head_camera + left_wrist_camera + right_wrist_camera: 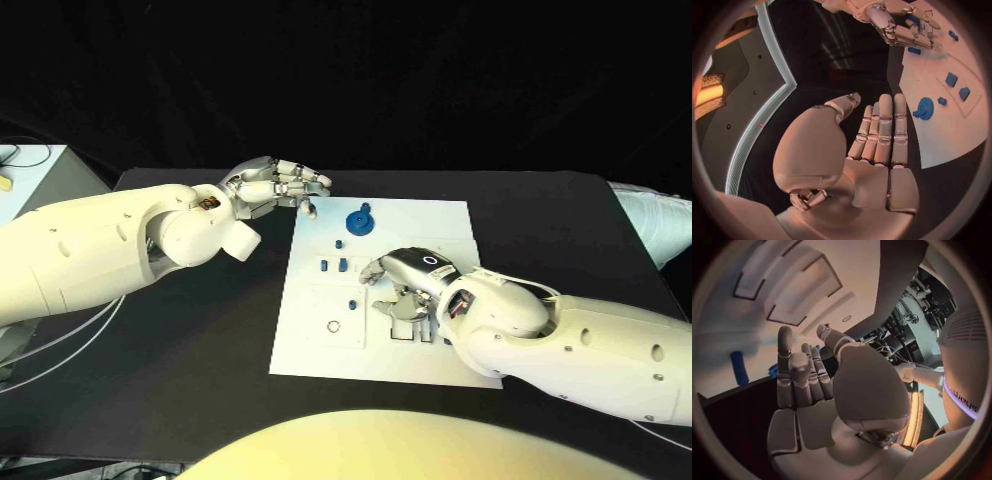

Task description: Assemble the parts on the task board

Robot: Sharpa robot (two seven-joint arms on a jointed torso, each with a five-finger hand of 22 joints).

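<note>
Frankly, my right hand [405, 292] covers the task board's [433, 215] middle — whether it grips anything, I cannot tell; my left hand [274, 184] hangs released — just off the board's far corner.

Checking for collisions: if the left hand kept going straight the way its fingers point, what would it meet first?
Probably the task board: the left hand hovers open at its far corner, fingers aimed over it toward the round blue part. Height unclear.

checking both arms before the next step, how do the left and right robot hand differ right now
The left robot hand sits at the task board's far left corner, mostly off the white plate; the right robot hand is over the board's middle. The left's fingers lie straight and together; the right's point down at the board. Both are silver and seem to hold nothing.
</note>
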